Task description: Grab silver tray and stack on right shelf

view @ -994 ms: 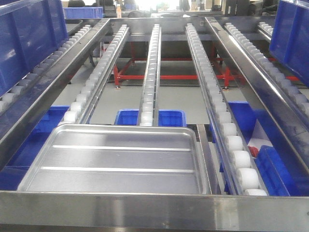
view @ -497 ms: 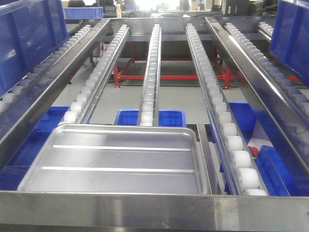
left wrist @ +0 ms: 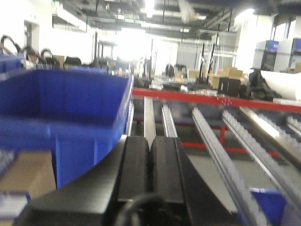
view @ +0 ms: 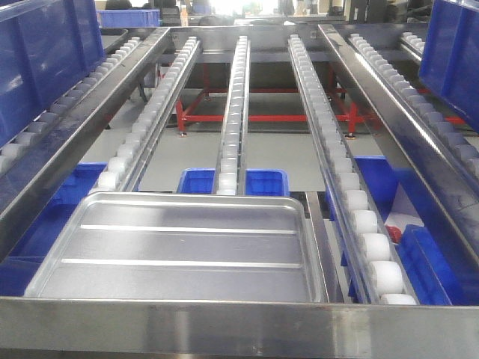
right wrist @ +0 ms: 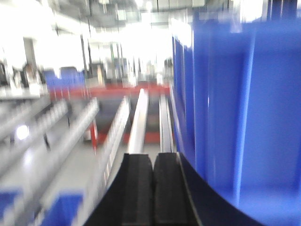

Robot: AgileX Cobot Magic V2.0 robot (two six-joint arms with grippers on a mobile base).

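Observation:
The silver tray (view: 179, 247), shiny with two raised ridges along its floor, lies flat on the white roller lanes of the right shelf (view: 224, 327), just behind the flat front rail and left of centre. No gripper shows in the front view. In the left wrist view my left gripper (left wrist: 149, 139) is shut, its black fingers (left wrist: 134, 165) pressed together with nothing between them. My right gripper (right wrist: 153, 155) is likewise shut and empty in the blurred right wrist view. The tray is out of view in both wrist views.
Tall blue bins stand on the neighbouring lanes at left (view: 45, 52) and right (view: 453, 52). One blue bin (left wrist: 70, 108) is close to the left gripper, another (right wrist: 244, 117) close beside the right gripper. Smaller blue bins (view: 198, 181) sit below the rollers. A red frame (view: 247, 118) stands behind.
The front view has shifted very slightly. The tray lies in the same place on the rollers.

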